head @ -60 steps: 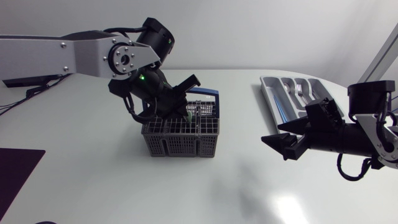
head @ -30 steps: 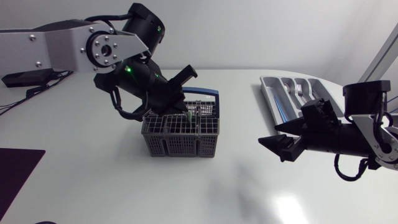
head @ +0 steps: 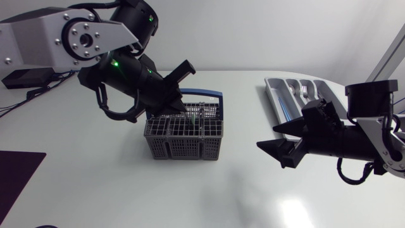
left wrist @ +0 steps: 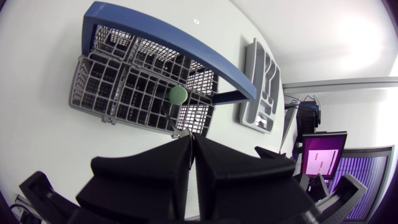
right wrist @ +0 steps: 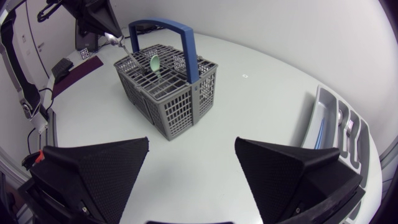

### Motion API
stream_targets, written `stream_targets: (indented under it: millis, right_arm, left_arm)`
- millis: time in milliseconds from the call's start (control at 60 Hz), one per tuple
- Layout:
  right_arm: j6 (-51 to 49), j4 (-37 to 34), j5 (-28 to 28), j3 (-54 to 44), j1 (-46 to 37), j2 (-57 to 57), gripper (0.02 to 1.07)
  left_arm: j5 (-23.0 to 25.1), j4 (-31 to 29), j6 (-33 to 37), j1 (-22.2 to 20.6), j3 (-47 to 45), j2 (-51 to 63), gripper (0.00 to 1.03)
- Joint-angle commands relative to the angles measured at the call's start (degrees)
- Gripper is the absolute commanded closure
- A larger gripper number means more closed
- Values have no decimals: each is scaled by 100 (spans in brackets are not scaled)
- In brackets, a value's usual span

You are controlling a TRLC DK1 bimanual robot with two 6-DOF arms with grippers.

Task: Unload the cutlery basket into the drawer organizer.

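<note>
The grey mesh cutlery basket (head: 183,138) with a blue handle (head: 204,95) stands mid-table. My left gripper (head: 181,110) hangs over the basket's left side, shut on the tip of a thin silver piece of cutlery (left wrist: 180,132). That silver piece (right wrist: 122,44) also shows in the right wrist view. A green spoon-like piece (left wrist: 178,94) stands upright in the basket (left wrist: 143,93) just ahead of the fingertips (left wrist: 177,146). The grey drawer organizer (head: 276,95) lies at the far right with forks (head: 304,90) in it. My right gripper (head: 269,138) hovers open and empty between basket (right wrist: 168,93) and organizer (right wrist: 329,134).
A dark mat (head: 16,174) lies at the table's left edge. Bare white tabletop stretches in front of the basket and between it and the organizer. The left arm's links (head: 69,41) pass above the table's back left.
The left arm's upper links have swung left and up while its gripper stays at the basket. The right gripper has crept a little left toward the basket.
</note>
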Motion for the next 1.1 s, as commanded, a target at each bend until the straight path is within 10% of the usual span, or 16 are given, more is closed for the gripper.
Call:
stream_targets:
  millis: [0, 1083]
  right_arm:
    - [-9, -138, 37, -85, 181, -237, 7]
    - [615, 178, 1215, 337, 2589, -184, 7]
  left_arm:
    - [34, -117, 80, -24, -96, -216, 97]
    - [1063, -451, -148, -104, 0, -533, 97]
